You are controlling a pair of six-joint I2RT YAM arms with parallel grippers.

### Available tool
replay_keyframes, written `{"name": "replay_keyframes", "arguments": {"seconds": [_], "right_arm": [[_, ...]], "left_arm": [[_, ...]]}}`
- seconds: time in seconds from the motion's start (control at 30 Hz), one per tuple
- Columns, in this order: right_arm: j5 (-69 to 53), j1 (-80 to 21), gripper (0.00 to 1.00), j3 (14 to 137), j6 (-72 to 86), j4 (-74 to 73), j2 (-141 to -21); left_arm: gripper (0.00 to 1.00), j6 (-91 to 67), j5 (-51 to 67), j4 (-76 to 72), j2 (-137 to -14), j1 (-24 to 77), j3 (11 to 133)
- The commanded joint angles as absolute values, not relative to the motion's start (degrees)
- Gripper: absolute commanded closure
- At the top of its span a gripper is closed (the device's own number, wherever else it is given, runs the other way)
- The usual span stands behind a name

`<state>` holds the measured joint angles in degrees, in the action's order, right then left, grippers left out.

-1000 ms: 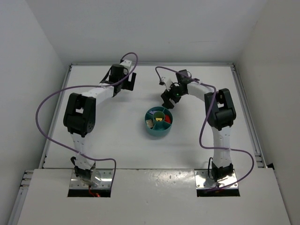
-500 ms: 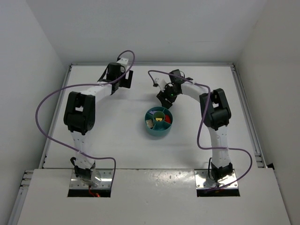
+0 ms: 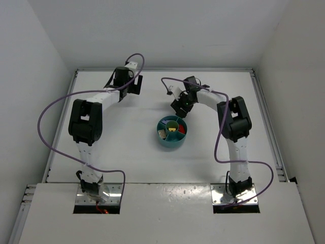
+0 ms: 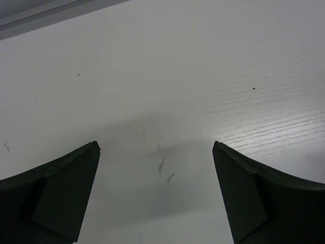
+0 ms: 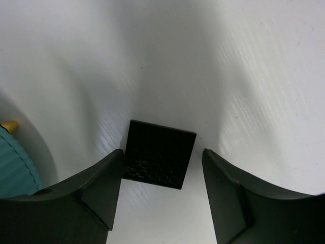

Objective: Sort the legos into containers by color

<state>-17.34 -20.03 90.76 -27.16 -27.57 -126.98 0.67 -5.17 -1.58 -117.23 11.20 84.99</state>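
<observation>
— So, item one: the right gripper (image 5: 163,151)?
— Jaws apart, one either side of a black lego plate (image 5: 159,155) lying flat on the white table (image 5: 244,61). One finger (image 5: 101,188) meets the plate's left edge. A sliver of table shows before the other finger, so the plate is not clamped.
— Location of the plate?
— Centre of the right wrist view, near the teal dish (image 5: 15,168) at the left edge.
— Dish contents?
— Overhead: a yellow lego (image 3: 173,128), a red lego (image 3: 180,131) and a tan lego (image 3: 162,133) show inside.
— Item two: the left gripper (image 4: 155,145)?
— Released, jaws wide, over the table at the upper left overhead, well apart from the dish.
</observation>
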Motion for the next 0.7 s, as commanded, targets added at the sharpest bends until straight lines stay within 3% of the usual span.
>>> {"name": "replay_keyframes", "arguments": {"seconds": [0.0,0.27,0.47,0.67], "right_arm": [[-14.60,-20.48,0.38,88.68,-25.14,-31.38,-126.30],[-14.06,-21.01,0.64,87.28,-24.08,-31.38,-126.83],[-14.58,-20.48,0.68,84.20,-22.32,-29.09,-122.09],[-12.92,-19.95,0.69,83.67,-22.32,-26.28,-117.52]], "left_arm": [[0.00,1.49,-4.22,-4.39,-115.31,10.72,84.46],[0.00,4.04,-3.61,-5.62,-111.98,10.72,81.48],[0.00,4.57,2.54,-1.76,-110.30,10.72,81.47],[0.00,-6.22,16.05,-1.58,-109.78,7.39,82.62]]}}
